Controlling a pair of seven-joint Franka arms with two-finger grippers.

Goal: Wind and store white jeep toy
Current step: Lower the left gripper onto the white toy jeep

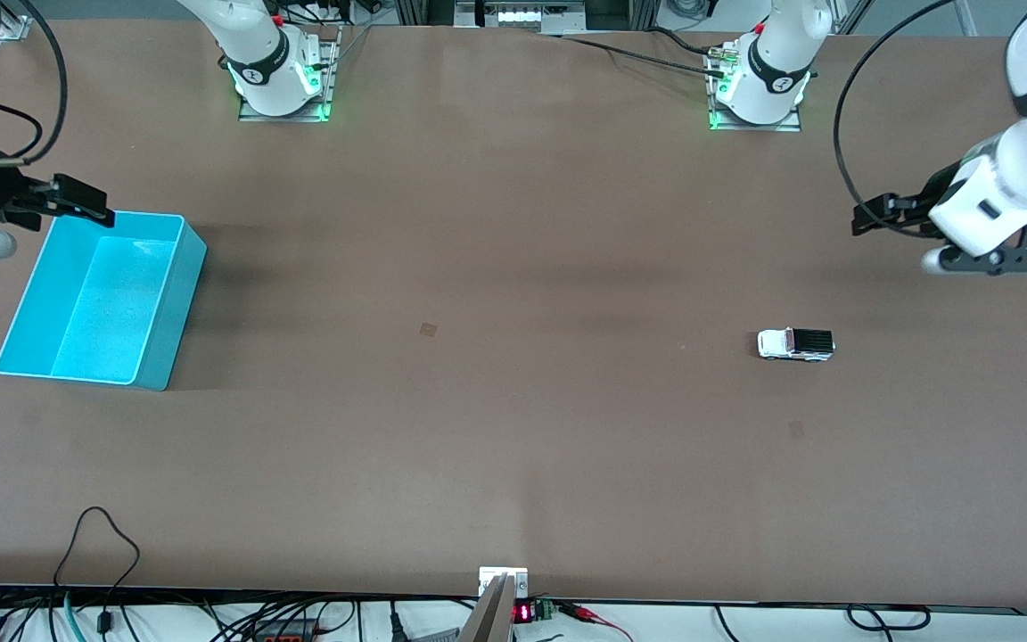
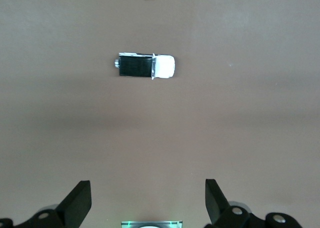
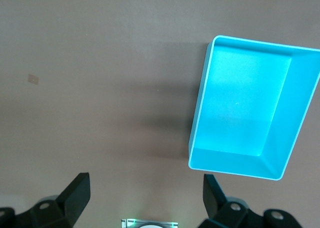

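white and black against the brown bench (image 1: pixel 513 267), the white jeep toy (image 1: pixel 796 344) sits on its wheels toward the left arm's end, well apart from everything else. its long axis runs along the length of the bench, the white bonnet pointing toward the right arm's end and the black roof panel toward the left arm's. the left gripper (image 1: pixel 870 217) hangs in the air over bare bench near that end, over a spot farther from the front camera than the toy, its fingers (image 2: pixel 77 203) spread wide and holding nothing; in the left wrist view the toy (image 2: pixel 146 66) lies broadside ahead of the gap between them, a little off to one side. judging from this, the left arm is by far the nearer one, and a grasp would probably mean moving over the toy and coming down with the fingers across its narrow width. nothing stands between the gripper and the toy. the turquoise bin (image 1: pixel 99 299) rests at the right arm's end, empty so far as can be seen, well apart from the toy. the right gripper (image 1: pixel 77 201) waits over the bin's rim farthest from the front camera, its fingers (image 3: pixel 75 195) also wide and empty. a few small pale tape marks (image 1: pixel 428 329) lie flat on the bench and should not hinder anything.
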